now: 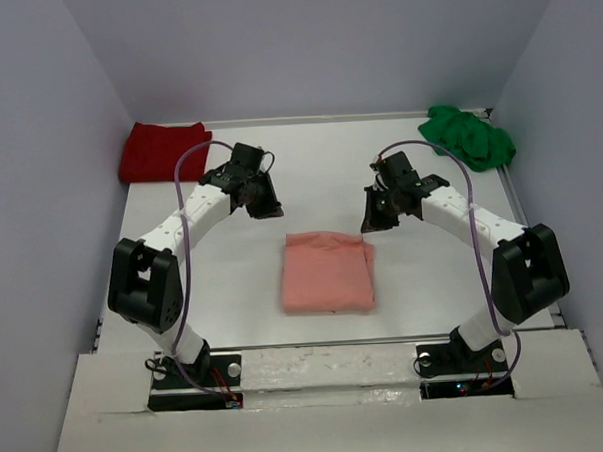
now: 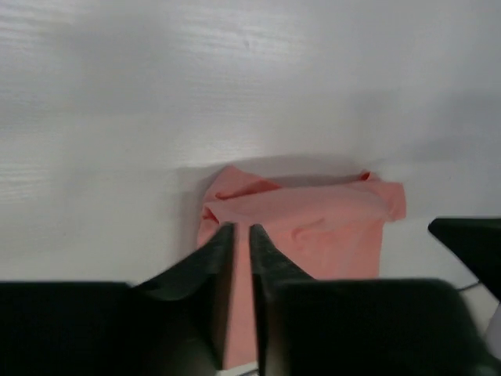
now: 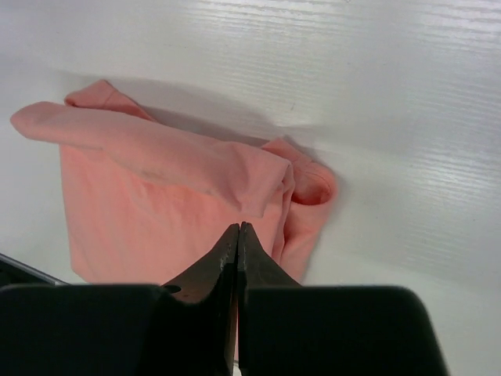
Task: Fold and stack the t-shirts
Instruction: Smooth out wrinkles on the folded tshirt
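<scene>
bare table (image 1: 309, 176) lies between the dark red shirt (image 1: 163, 150) far left and the green shirt (image 1: 468, 137) far right; the salmon-pink shirt (image 1: 327, 272) blocks the middle; walls (image 1: 50, 197) hem both sides.

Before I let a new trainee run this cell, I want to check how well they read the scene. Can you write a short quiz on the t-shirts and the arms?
1. True or false: the folded salmon-pink cloth t-shirt lies on the white table between the two arms.
2. Which one lies at the table's far left corner? A: the dark red cloth t-shirt. B: the bright green cloth t-shirt. C: the salmon-pink one.
3. Fill in: the right arm's jaws stand ____, with nothing between them.
Key: 1 true; 2 A; 3 shut.
</scene>
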You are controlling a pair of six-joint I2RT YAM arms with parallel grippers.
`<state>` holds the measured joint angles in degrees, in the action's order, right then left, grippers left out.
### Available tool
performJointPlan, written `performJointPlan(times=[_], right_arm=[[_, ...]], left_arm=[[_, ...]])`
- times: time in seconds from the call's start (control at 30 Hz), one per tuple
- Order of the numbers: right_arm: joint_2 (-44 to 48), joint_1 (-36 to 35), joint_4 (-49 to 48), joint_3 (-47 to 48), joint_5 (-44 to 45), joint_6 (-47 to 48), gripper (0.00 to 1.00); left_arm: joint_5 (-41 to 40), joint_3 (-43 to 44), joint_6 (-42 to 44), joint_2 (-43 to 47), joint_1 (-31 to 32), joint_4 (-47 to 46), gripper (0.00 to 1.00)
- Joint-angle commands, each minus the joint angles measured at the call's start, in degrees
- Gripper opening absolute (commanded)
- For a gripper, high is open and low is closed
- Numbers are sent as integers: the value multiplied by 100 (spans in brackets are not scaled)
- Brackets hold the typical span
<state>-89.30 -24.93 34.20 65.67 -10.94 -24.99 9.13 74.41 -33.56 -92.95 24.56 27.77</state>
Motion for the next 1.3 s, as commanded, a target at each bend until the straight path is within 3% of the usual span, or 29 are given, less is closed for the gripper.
performJointPlan(times=[0.0,0.03,0.3,0.73,1.0,1.27], right_arm=[[-255,-12,-203,139,-496,-5,0],[-272,-12,-220,165,-558,-32,0],[-580,-12,-194,368,-1261,-304,0],[-764,-12,-27,394,-2228,-718,0],[-1318,-12,-141,693,-2833,-867,0],[-1293,-135,-414,87,-3002,-920,0]], left_arm=[[1257,-234,113,-197,189,-413,5],[1380,-199,148,-363,242,-413,0],[2233,144,140,-584,761,-562,0],[2498,153,175,-584,919,-140,0],[2937,-1041,-641,-32,919,-1018,0],[3060,-1815,-1161,461,937,-1221,0]])
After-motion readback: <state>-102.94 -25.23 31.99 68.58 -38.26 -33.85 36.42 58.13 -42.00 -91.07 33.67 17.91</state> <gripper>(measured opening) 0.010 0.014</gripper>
